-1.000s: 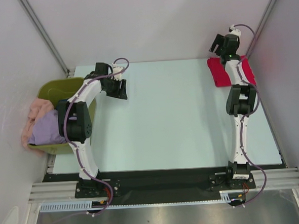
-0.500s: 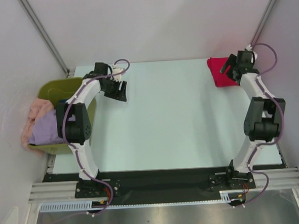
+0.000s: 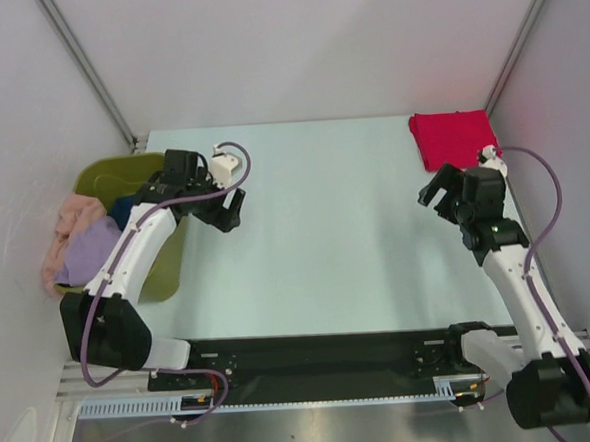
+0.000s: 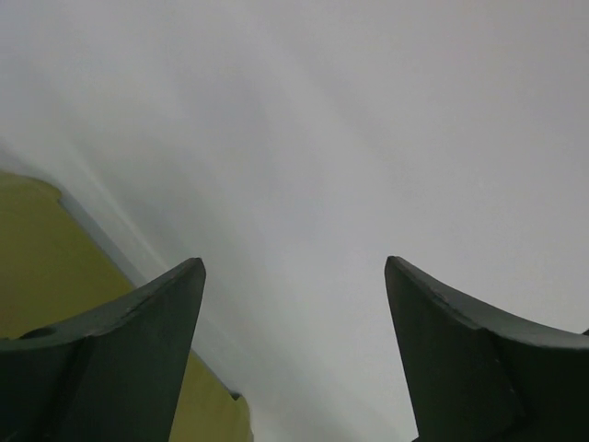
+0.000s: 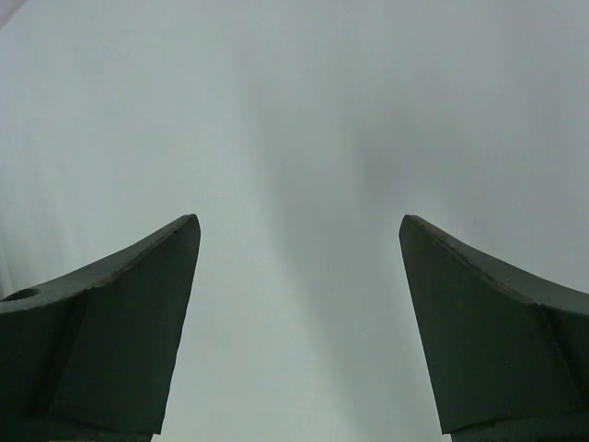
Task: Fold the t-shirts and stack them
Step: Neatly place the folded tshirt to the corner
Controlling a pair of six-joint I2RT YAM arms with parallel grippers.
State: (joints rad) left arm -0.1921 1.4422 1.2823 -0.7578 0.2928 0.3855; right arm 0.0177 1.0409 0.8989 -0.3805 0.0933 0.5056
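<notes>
A folded red t-shirt (image 3: 454,138) lies at the table's far right corner. Peach-pink (image 3: 68,223), lavender (image 3: 87,257) and dark blue (image 3: 134,208) t-shirts are heaped in the olive-green tub (image 3: 104,173) at the left. My left gripper (image 3: 229,211) is open and empty over the table just right of the tub; its wrist view (image 4: 293,276) shows bare table and the tub's edge (image 4: 46,267). My right gripper (image 3: 440,191) is open and empty, in front of the red shirt and apart from it; its wrist view (image 5: 299,230) shows only bare table.
The pale table (image 3: 336,229) is walled by grey panels behind and on both sides. The tub hangs at the table's left edge. A black strip and metal rail (image 3: 324,364) run along the near edge by the arm bases.
My right arm has swung back from over the red shirt toward the near side, leaving the shirt uncovered. My left arm has pulled back and up toward the tub.
</notes>
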